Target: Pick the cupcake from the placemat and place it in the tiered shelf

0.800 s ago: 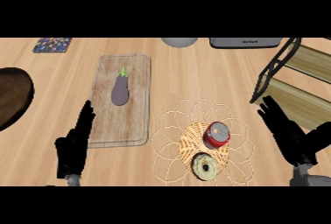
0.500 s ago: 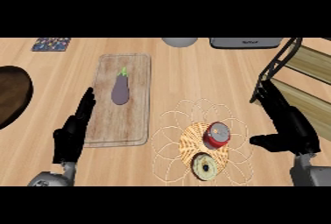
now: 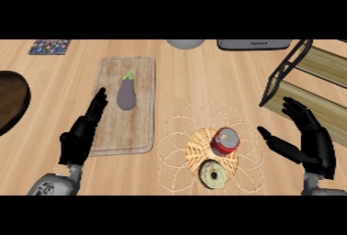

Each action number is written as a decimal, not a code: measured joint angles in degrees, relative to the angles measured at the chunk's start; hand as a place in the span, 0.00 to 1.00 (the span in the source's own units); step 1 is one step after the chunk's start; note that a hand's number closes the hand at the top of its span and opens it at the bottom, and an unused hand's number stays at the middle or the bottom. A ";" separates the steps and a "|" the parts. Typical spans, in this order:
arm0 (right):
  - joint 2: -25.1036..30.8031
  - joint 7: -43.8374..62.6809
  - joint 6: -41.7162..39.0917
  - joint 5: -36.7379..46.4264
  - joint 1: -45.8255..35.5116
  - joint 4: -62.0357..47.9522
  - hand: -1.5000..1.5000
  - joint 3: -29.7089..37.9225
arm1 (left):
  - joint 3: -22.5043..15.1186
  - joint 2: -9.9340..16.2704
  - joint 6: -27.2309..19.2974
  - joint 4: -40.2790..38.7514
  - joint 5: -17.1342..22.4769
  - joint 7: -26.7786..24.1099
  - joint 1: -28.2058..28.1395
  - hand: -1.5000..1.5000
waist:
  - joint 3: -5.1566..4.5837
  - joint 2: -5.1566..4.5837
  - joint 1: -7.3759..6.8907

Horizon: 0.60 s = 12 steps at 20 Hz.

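Where the counter meets the view's left edge, we see a dark wooden bowl (image 3: 10,103) cut off by the frame, and a patterned coaster (image 3: 49,47) lies at the top left. Our left hand (image 3: 81,133) stands edge-on beside the wooden cutting board (image 3: 129,133), its fingers straight and holding nothing. An eggplant (image 3: 126,94) lies lengthwise on the upper half of that board, green stem pointing away from us. Right of the board lies a woven placemat (image 3: 183,137) with looped wire petals. On its middle stands the cupcake (image 3: 225,140), red-wrapped with a grey top, and just below it lies a bagel (image 3: 213,173). Our right hand (image 3: 311,142) hovers just right of the placemat, fingers spread and thumb stretched toward the cupcake, apart from it and grasping nothing. The tiered shelf (image 3: 305,75) stands at the upper right, behind that hand.
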<state>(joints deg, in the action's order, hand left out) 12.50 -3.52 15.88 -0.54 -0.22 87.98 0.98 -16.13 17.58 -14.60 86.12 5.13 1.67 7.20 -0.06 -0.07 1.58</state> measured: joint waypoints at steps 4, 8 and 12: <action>-4.10 -9.28 1.04 -2.27 4.30 1.25 0.00 1.31 | 1.07 -0.60 2.03 -2.64 0.41 -1.15 2.02 0.50 | 0.07 0.04 -0.52; -1.22 -8.62 -5.01 -2.66 6.29 4.43 0.00 -1.16 | 1.85 -0.83 3.39 -3.38 0.38 -0.37 3.67 0.50 | 0.05 0.11 -0.93; 4.53 -1.64 -9.38 0.09 8.10 11.93 0.00 -4.31 | 2.21 -1.17 4.04 -4.12 0.23 -1.11 3.74 0.50 | 0.00 0.19 -0.99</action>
<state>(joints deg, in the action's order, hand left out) 17.03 -5.16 6.50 -0.44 7.88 99.91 -3.34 -13.92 16.41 -10.56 81.99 5.36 0.57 10.94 -0.07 0.11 0.59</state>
